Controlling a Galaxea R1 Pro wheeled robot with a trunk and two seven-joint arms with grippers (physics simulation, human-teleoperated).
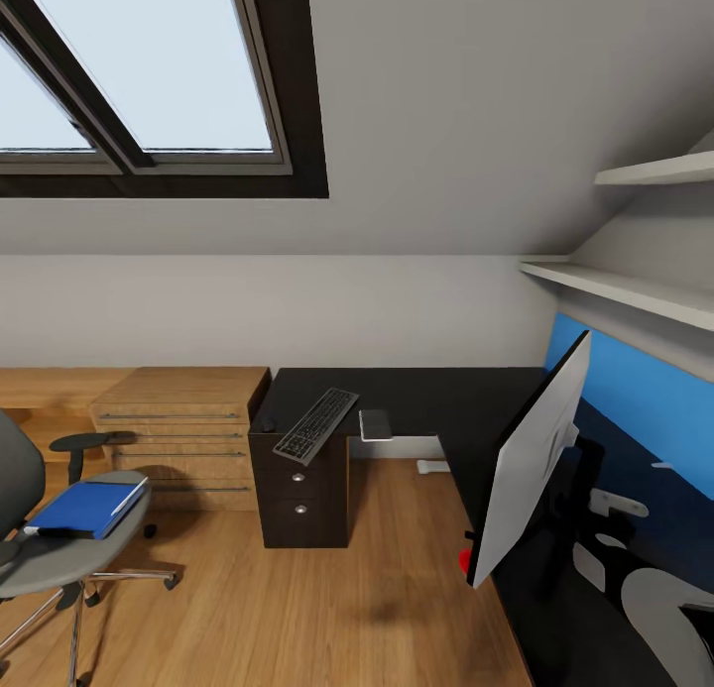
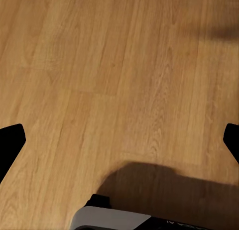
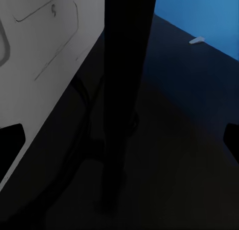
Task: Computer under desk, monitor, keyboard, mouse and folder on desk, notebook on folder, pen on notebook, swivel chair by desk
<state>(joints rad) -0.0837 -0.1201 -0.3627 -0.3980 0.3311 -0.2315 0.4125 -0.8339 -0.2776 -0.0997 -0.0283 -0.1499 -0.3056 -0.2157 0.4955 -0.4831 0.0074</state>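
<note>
With the folder [image 1: 87,506] lying on the swivel chair [image 1: 59,553] at near left and the keyboard [image 1: 315,424] overhanging the counter [image 1: 436,400], approach the chair squarely, since both grippers look spread wide, holding nothing.

desk [image 1: 426,395]: black and L-shaped, seen along the far wall and the right side; a black drawer unit [image 1: 297,499] with round silver knobs is set under its left end.
keyboard [image 1: 316,424]: laid at an angle on the desk's left end, above the drawers.
mouse [image 1: 266,424]: seen as a small dark shape just left of the keyboard.
monitor [image 1: 526,464]: stood on the desk's right arm, viewed nearly edge-on, a red dot at its lower corner.
swivel chair [image 1: 59,548]: placed on the wooden floor at left, well apart from the desk.
folder [image 1: 87,506]: blue, laid on the chair seat.
wooden chest [image 1: 178,434]: set against the drawer unit's left side.
</note>
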